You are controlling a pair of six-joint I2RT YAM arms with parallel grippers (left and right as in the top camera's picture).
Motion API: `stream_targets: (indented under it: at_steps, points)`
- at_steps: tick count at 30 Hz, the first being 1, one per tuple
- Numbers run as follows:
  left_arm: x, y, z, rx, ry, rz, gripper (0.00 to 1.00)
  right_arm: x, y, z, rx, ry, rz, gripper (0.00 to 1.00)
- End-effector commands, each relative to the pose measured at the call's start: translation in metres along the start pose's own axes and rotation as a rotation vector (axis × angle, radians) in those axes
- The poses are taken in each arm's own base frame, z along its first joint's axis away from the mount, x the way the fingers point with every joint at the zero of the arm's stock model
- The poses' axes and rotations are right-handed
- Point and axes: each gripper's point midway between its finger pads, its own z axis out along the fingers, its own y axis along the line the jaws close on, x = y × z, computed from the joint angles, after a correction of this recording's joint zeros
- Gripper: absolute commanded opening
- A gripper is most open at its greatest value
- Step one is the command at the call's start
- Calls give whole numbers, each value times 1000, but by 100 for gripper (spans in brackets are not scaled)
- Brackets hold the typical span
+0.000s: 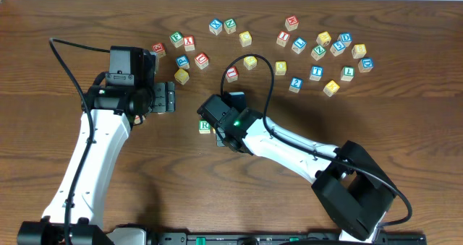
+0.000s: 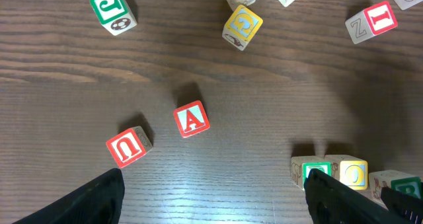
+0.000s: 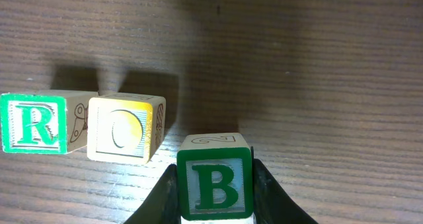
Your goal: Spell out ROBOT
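The B cube (image 3: 215, 184), its green letter upright and facing the wrist camera, is clamped between the dark jaws of the right gripper (image 3: 215, 203). Whether its underside rests on the table (image 3: 317, 65) cannot be told. Just beyond it and to its left, the R cube (image 3: 34, 123) and the O cube (image 3: 122, 130) are set side by side and touching, so two letters of the word are judged placed and the third is in hand. The B cube is seen a little nearer the camera than that row and is not yet lined up with it.

For a clean placement, the B cube should be carried to the free side of the O cube, kept square to the row with its letter turned the same way, and lowered flat before it is released. The O cube is easily nudged, so a slow approach is advised.

The left gripper (image 2: 211, 201) is held with its jaws wide apart and empty, near a red A cube (image 2: 192, 118). The blue T cube (image 1: 316, 72) is left among the scattered cubes, well apart from the row.
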Motion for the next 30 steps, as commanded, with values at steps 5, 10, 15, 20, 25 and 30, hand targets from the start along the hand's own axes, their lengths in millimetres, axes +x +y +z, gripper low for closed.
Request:
stream_targets:
  at_steps: [5,10,15,20,25,30]
  points:
    - [-4,3,-5,-9,-18,2,86,-6,-3,-6,4,-25,12,8]
    - [-4,3,-5,-9,-19,2,86,-8,-5,-6,14,-35,12,8]
    - [-5,3,-5,-9,-21,-1,86,-10,-3,-4,7,-53,16,10]
    - [-5,3,-5,-9,-21,-1,86,-11,-2,-3,1,-59,18,10]
    - [-5,3,-5,-9,-21,-1,86,-13,-1,-3,-4,-67,17,11]
    - [-5,3,-5,-9,-21,-1,86,-14,-1,-2,-3,-70,14,11]
